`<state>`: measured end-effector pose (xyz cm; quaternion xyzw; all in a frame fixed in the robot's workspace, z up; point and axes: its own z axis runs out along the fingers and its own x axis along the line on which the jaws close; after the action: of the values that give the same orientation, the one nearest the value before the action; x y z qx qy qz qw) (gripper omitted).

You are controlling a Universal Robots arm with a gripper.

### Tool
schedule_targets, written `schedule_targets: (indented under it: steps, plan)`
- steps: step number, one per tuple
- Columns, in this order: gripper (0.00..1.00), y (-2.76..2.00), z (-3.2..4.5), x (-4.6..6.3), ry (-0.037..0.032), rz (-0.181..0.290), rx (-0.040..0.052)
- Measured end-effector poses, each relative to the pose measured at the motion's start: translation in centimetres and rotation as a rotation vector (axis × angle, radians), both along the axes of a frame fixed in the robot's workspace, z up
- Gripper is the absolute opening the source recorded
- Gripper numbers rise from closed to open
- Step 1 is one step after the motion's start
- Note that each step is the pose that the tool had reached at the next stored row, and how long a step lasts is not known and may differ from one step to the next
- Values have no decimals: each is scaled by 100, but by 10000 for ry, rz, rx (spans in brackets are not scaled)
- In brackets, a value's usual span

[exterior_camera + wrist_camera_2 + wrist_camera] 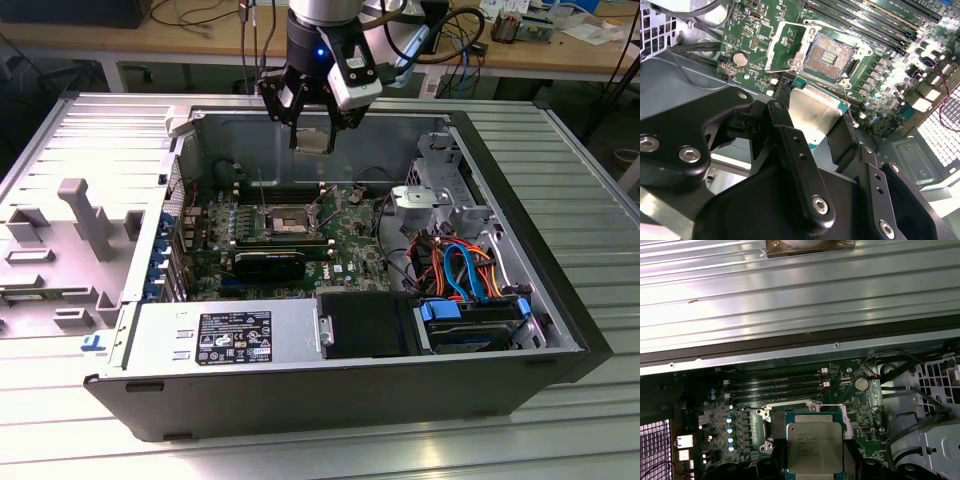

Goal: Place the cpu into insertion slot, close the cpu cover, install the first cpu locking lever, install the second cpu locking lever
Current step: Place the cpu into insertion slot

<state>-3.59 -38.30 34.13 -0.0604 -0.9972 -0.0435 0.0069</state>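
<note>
Your gripper (314, 128) is clamped on the chip (812, 112), with fingers (795, 150) on two opposite edges and the metal top facing up. The chip hangs in the air and touches nothing else. In the exterior view it sits high over the open case (560, 290), well apart from the board. Below it the socket (831, 54) is bare, contacts exposed. In the first wrist view the chip overlaps the socket area. The cover (785, 42) is swung open just beside the socket. Beyond the socket are the memory slots (865, 17). A coin battery (741, 59) sits off to the cover's side.
</note>
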Motion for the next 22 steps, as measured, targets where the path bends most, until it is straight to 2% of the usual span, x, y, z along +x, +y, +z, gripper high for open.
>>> schedule_targets:
  steps: [20, 21, 22]
  plan:
    - [54, 0, -22, 0, 0, -238, -2]
    - [54, 0, -24, 0, -1, -302, -10]
    - [54, 0, -26, 0, -2, -371, -54]
